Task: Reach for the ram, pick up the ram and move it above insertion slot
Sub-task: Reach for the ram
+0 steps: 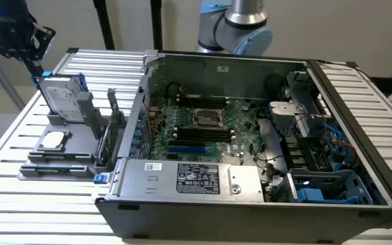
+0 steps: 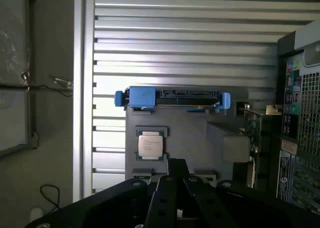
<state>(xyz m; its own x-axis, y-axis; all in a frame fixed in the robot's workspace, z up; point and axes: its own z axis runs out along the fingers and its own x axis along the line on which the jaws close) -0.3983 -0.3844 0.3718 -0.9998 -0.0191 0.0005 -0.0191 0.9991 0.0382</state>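
One ram stick (image 1: 54, 166) sits in the front slot of the gray holder (image 1: 80, 150), lower left of the exterior view. It looks light, stiff and fragile, and is best pinched across its flat sides at mid-length. Beyond it lie one processor chip (image 1: 54, 139) and one hard drive (image 1: 63, 102). The pincer (image 1: 16, 35) hangs at upper left, well apart from the ram. It is shut.

We see an open computer case (image 1: 250, 217) on a slatted surface (image 1: 32, 214). The motherboard (image 1: 206, 127) lies flat inside, with the power supply (image 1: 189, 178) in front of it. At the exterior view's left, just beside the case, sits a holder (image 1: 70, 153). A hard drive (image 1: 63, 104) stands at its back, a processor (image 1: 54, 140) lies mid-way, and the ram (image 1: 58, 168) lies along its front. The tool (image 1: 8, 30) hangs above that side.
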